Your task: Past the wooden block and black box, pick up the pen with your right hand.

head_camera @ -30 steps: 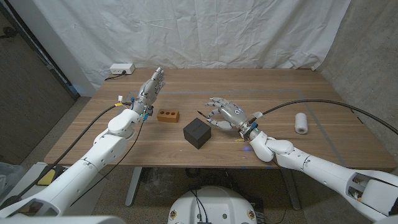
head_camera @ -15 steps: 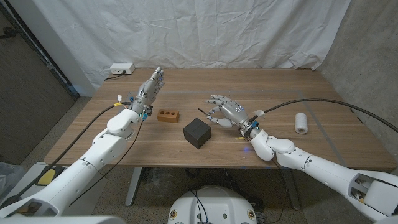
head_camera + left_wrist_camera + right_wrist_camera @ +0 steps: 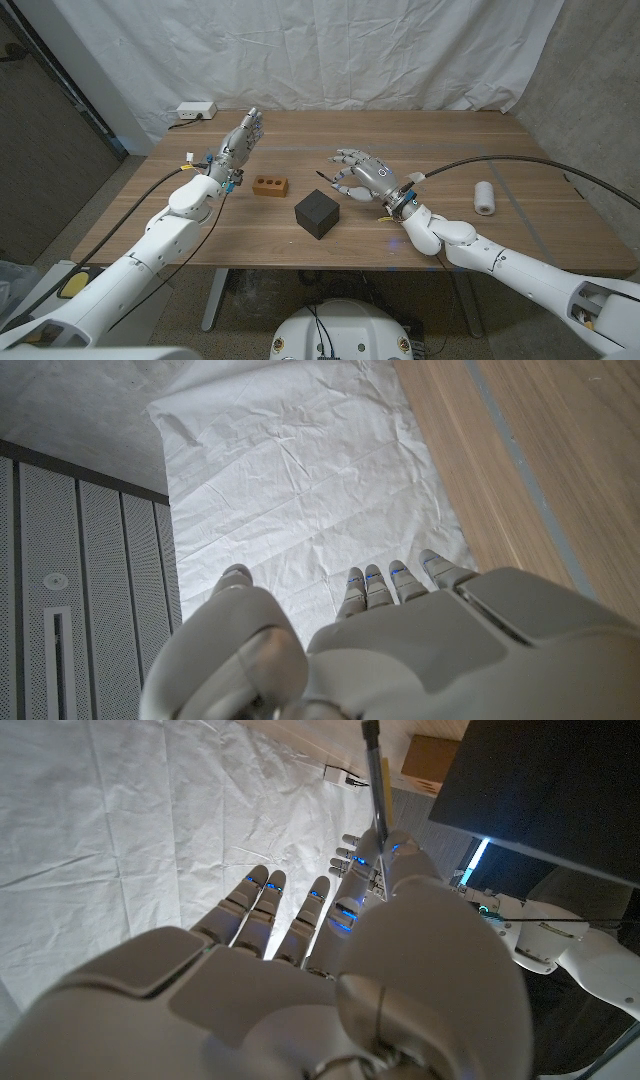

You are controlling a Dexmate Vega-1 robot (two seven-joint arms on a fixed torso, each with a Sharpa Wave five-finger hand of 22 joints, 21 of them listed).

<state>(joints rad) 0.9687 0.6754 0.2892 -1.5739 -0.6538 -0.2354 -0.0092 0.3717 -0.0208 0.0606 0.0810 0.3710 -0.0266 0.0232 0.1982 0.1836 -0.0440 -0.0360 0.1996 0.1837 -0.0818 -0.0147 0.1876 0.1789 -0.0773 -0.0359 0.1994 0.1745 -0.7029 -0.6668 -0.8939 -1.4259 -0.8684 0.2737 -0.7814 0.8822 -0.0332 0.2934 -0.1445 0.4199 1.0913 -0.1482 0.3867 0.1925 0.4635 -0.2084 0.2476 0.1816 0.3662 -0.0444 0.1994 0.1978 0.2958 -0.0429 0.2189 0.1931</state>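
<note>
The dark thin pen [image 3: 322, 180] is pinched between the thumb and a finger of my right hand [image 3: 362, 178], which hovers just past the black box [image 3: 317, 213]. In the right wrist view the pen [image 3: 375, 770] sticks up from that pinch of my right hand [image 3: 330, 980], with the other fingers spread, and it points toward the wooden block [image 3: 428, 760] and the black box [image 3: 540, 790]. The wooden block [image 3: 270, 185] lies left of the box. My left hand [image 3: 243, 137] is raised behind the block, fingers apart, holding nothing; its palm shows in the left wrist view [image 3: 400, 650].
A white roll [image 3: 485, 197] lies on the table's right side. A white power strip [image 3: 197, 110] sits at the far left corner. A white cloth backdrop [image 3: 330, 50] hangs behind the table. A black cable [image 3: 500, 165] arcs over the right part.
My right hand has risen a little, carrying the pen with it. The left hand has barely moved.
</note>
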